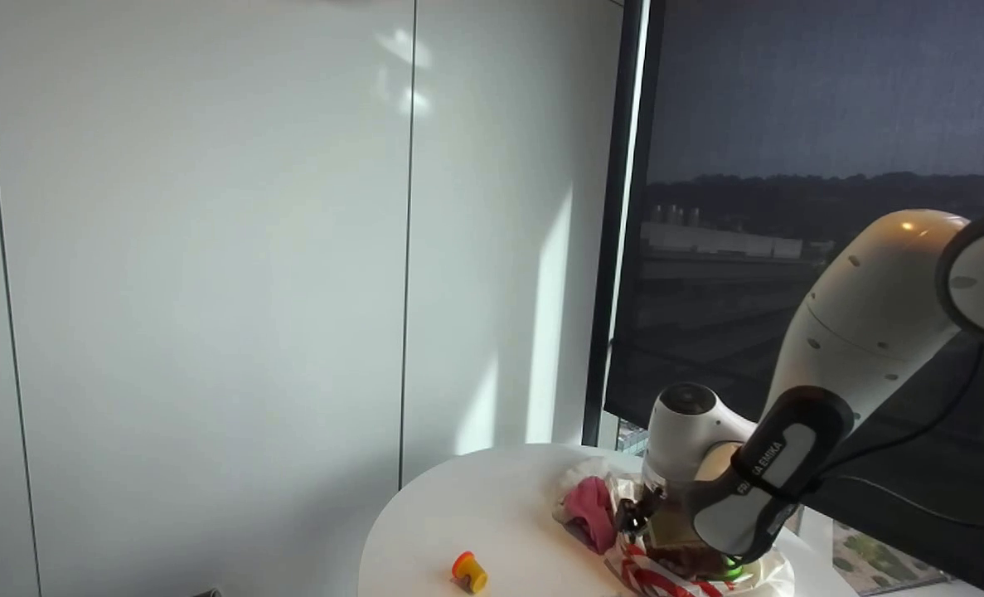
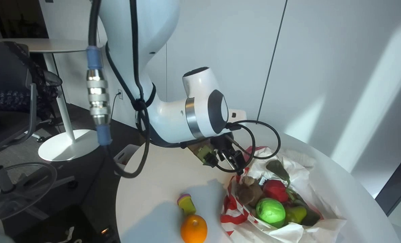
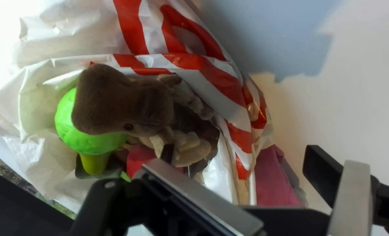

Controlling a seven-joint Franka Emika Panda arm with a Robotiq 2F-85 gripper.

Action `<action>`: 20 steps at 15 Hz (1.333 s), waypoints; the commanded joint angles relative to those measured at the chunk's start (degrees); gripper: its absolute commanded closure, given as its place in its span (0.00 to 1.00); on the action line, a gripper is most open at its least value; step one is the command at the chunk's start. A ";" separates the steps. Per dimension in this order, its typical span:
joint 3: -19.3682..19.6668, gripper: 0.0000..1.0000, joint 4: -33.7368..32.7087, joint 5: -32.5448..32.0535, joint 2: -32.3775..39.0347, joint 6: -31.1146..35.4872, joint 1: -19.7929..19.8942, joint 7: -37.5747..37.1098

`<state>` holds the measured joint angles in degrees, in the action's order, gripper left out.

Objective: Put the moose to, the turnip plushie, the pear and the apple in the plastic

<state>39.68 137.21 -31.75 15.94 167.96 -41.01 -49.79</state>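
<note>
Sunlit pale panels (image 1: pixel 235 265) behind a round white tabletop (image 1: pixel 442 506)

Beyond the black two-fingered claw (image 3: pixel 242 160), these smooth, dark-seamed panels carry slanting streaks of sunlight (image 1: pixel 548 332). In an exterior view a dark, see-through window shade (image 1: pixel 757 91) hangs behind the white jointed robot arm (image 1: pixel 865 323) that bears the claw, with hills (image 1: pixel 831 203) dim through it. Well away from the claw, on the dark floor (image 2: pixel 85 119), stand a grey office chair (image 2: pixel 7 67) and a further white table (image 2: pixel 51 44) with a round foot.

In the wrist view the claw's two fingers (image 3: pixel 348 196) are spread wide, with nothing held between them. Under them runs the rim of the red-striped, crinkled, translucent whitish plastic bag (image 3: pixel 210 85), which rests on the tabletop. Inside it, near the claw, lies the brown plush moose (image 3: pixel 122 101), its head overlapping, from that angle, a bright green creased ball (image 3: pixel 66 124). Also inside are a red rounded thing (image 2: pixel 275 190) and, farther from the claw, a yellow-green pear (image 2: pixel 296 214); I cannot tell which task name the ball and the red thing bear.

Below the gap between the fingers, dark-pink fabric (image 3: pixel 276 183) shows against the bag's edge. Well apart from the claw, a small yellow tub (image 2: pixel 188 205) with a coloured rim is just beside a round orange (image 2: pixel 194 229) on the tabletop.
</note>
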 commanded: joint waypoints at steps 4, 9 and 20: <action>-16.09 0.00 -6.05 8.46 3.21 -9.29 11.49 13.31; -26.34 0.00 -14.70 13.20 8.58 -16.96 23.71 20.83; -31.84 0.00 -26.90 17.21 18.02 -22.55 30.06 28.21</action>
<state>9.13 114.60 -16.75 31.38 147.76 -12.86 -24.38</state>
